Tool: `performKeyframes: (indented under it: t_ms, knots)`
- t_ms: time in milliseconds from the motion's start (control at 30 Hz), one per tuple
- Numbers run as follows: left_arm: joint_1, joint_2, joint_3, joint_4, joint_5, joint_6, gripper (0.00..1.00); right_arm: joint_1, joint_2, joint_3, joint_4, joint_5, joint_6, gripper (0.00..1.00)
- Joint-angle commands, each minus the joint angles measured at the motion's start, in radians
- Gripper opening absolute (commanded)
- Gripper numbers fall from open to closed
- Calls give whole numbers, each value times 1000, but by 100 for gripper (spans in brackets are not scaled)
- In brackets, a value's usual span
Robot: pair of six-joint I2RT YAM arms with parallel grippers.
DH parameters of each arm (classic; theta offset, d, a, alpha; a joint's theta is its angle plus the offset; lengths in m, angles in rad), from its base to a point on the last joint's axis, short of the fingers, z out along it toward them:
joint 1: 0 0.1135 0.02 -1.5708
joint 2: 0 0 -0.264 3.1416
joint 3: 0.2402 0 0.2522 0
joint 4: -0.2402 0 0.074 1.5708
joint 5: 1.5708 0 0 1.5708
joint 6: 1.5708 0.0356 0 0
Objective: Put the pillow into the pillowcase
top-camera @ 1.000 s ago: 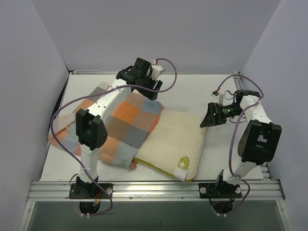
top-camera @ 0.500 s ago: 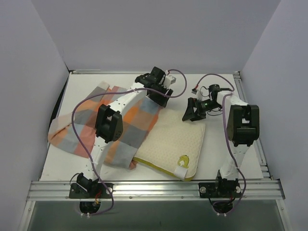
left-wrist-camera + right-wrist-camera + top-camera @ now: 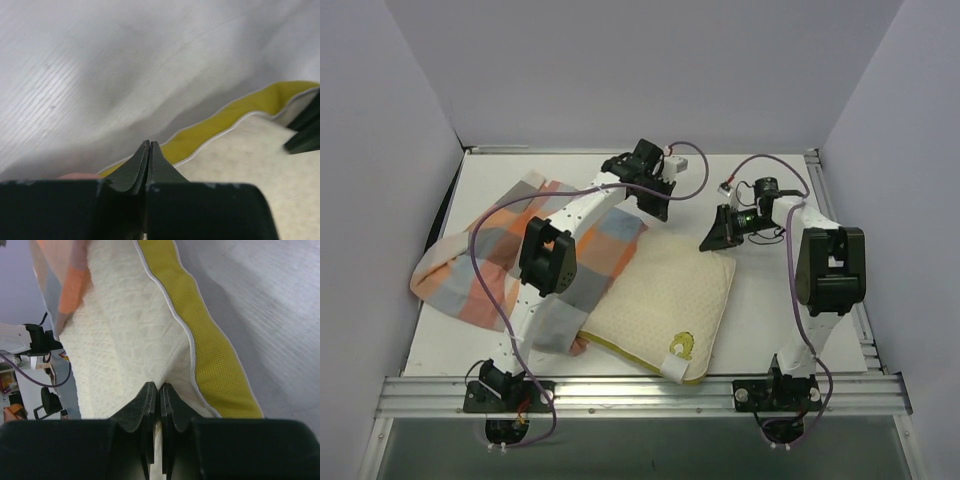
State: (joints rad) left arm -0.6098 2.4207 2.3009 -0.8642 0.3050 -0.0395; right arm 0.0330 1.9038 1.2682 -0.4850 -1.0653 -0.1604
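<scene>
Left pincer (image 3: 149,144): closed at far yellow edge of pillow (image 3: 665,295), hold unclear
Right pincer (image 3: 155,387): closed, pinching pillow's cream cloth

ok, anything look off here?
The pillow lies askew, only its far-left end inside the pillowcase, which is bunched and seems to overhang the left edge of the table. Nothing torn or spilled.

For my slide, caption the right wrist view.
Right gripper shut on the pillow, beside its yellow edge.
</scene>
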Motion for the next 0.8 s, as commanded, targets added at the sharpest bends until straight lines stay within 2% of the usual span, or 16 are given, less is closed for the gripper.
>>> performKeyframes:
  t_ms: [0,100,167,200,233,267,300,333,367,433,467,500,567,633,667,767]
  knots:
    - [-41,-46,83,152,242,-129,0,19,-103,-16,72,-104,106,0]
    - [-74,-38,136,189,247,-191,0,7,-127,-9,129,-64,153,0]
    - [-56,-75,102,174,208,-172,0,-19,-121,14,131,-20,159,0]
    - [-41,-99,74,166,153,-162,5,-30,-115,23,128,23,160,0]
    - [9,-129,39,163,134,-149,15,-92,-100,33,125,53,160,0]
    - [37,-197,-53,160,111,-129,37,-120,-94,40,123,82,156,0]
    - [63,-239,-98,162,91,-117,46,-137,-89,72,115,114,135,2]
    - [99,-280,-150,160,74,-102,56,-154,-91,94,41,193,90,33]
    - [154,-370,-234,156,68,-59,70,-156,-100,117,1,232,55,50]
    - [215,-470,-329,157,118,-8,78,-142,-187,109,-44,298,-10,77]
    - [279,-573,-374,149,168,68,94,-101,-224,99,-58,320,-30,84]
    - [309,-628,-474,146,228,104,97,-58,-264,88,-73,343,-56,85]
    - [385,-781,-564,124,316,191,97,108,-388,31,-110,442,-126,89]
    - [426,-875,-677,90,330,254,97,226,-489,-48,-112,508,-148,91]
    - [438,-964,-716,64,330,303,97,366,-517,-79,-110,560,-154,92]
    - [542,-1130,-871,76,351,300,97,557,-565,-182,-67,692,-130,94]
